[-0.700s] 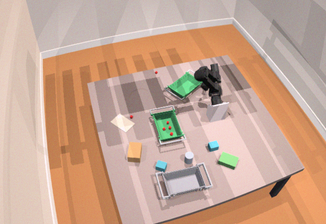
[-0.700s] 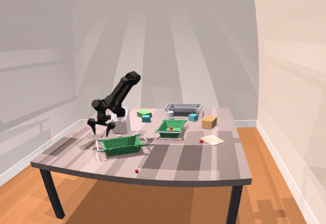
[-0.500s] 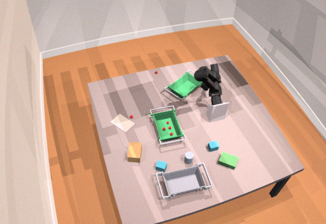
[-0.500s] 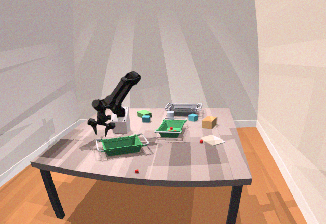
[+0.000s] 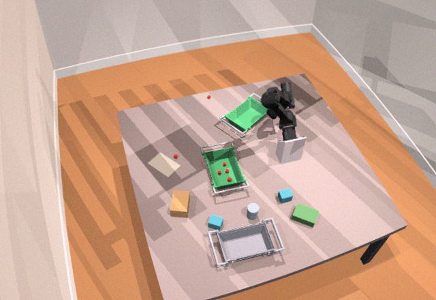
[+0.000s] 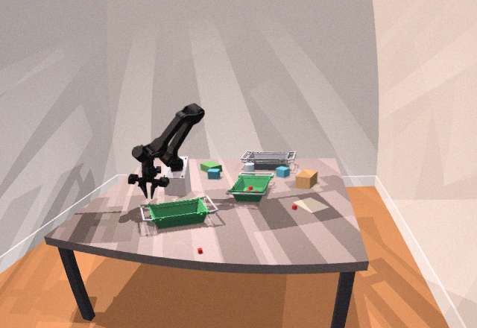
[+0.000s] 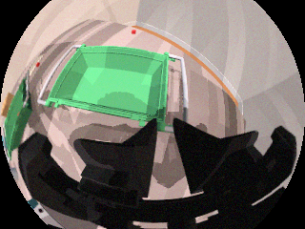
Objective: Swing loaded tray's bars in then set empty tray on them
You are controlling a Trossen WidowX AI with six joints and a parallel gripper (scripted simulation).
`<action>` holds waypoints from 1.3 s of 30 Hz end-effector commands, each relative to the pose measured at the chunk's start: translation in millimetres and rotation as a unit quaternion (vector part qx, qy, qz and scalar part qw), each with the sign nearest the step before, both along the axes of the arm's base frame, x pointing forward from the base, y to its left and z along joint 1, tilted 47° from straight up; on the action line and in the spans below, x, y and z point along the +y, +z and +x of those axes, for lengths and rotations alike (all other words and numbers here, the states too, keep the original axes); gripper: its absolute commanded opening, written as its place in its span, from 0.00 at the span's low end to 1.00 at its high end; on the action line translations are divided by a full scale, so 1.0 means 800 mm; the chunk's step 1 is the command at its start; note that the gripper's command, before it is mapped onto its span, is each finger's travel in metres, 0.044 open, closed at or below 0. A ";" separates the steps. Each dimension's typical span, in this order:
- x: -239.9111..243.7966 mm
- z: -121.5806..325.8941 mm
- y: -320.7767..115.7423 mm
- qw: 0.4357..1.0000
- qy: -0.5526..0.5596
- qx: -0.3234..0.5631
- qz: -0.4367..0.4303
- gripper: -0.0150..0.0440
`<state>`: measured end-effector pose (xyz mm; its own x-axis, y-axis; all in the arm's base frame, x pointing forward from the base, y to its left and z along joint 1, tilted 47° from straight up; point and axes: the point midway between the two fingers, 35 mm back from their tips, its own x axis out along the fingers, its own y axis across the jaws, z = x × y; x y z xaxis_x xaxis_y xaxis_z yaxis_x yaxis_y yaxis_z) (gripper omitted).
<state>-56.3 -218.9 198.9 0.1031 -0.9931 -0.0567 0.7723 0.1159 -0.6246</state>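
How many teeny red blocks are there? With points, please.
6. Four sit inside the loaded green tray (image 5: 238,165) (image 6: 248,197); one lies beside the beige flat piece (image 5: 163,164) (image 6: 311,205); one near the table's edge by the empty green tray (image 5: 246,114) (image 6: 179,220) (image 7: 114,83). More could be hidden.

Bare tabletop (image 5: 338,184) (image 6: 115,247) separates the green trays (image 5: 246,114) (image 5: 225,171) (image 6: 179,216) (image 6: 250,187)

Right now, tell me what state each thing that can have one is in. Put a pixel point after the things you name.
Loaded green tray (image 5: 217,186) (image 6: 247,197): upright, red blocks inside, both bars swung outward.
Other green tray (image 5: 246,115) (image 6: 179,222) (image 7: 114,86): upright, empty, both bars outward.
Gray tray (image 5: 246,247) (image 6: 268,165): upright, empty, bars outward.
Claw (image 6: 149,197) (image 7: 164,121): partly open, holding nothing, above the table beside the empty green tray.
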 end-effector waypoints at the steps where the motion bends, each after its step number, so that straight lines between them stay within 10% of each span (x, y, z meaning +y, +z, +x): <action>1: -0.021 0.025 0.021 0.998 0.039 -0.034 0.021 0.40; 23: -0.086 0.289 0.049 0.931 0.230 -0.085 0.269 0.40; 39: 0.013 0.464 -0.090 0.880 0.108 0.210 0.412 0.40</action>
